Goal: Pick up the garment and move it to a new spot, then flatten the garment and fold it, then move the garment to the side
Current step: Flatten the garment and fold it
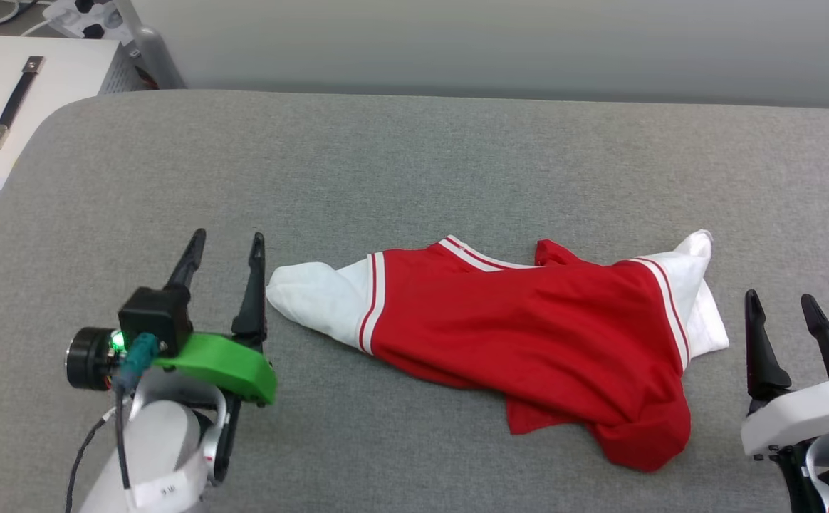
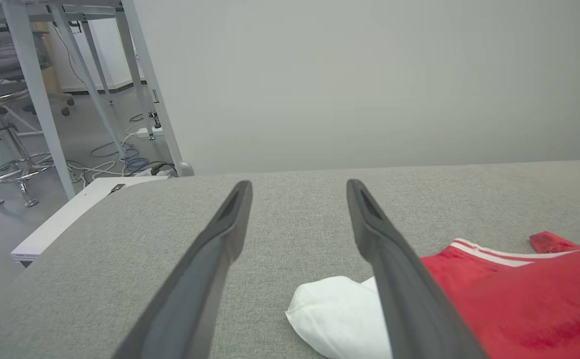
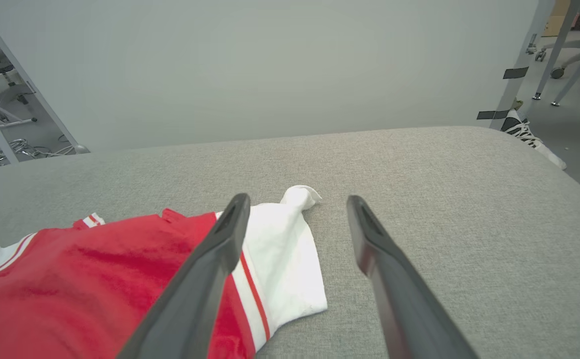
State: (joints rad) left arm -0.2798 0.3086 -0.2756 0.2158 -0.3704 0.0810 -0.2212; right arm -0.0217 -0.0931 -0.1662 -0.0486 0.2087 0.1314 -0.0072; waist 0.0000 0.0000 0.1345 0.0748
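A red T-shirt with white sleeves (image 1: 528, 320) lies rumpled and stretched sideways on a grey fabric-covered desk (image 1: 386, 157), nearer its front edge and right of centre; one white sleeve points left, the other bunches toward the right edge; the left tool (image 1: 228, 236) is released, fingers spread, empty, just beside the left sleeve tip; the right tool (image 1: 779, 296) is released too, empty, near the right sleeve; open grey surface runs along the far edge and left side; a white case (image 1: 23, 107) sits beyond the rounded far-left corner.
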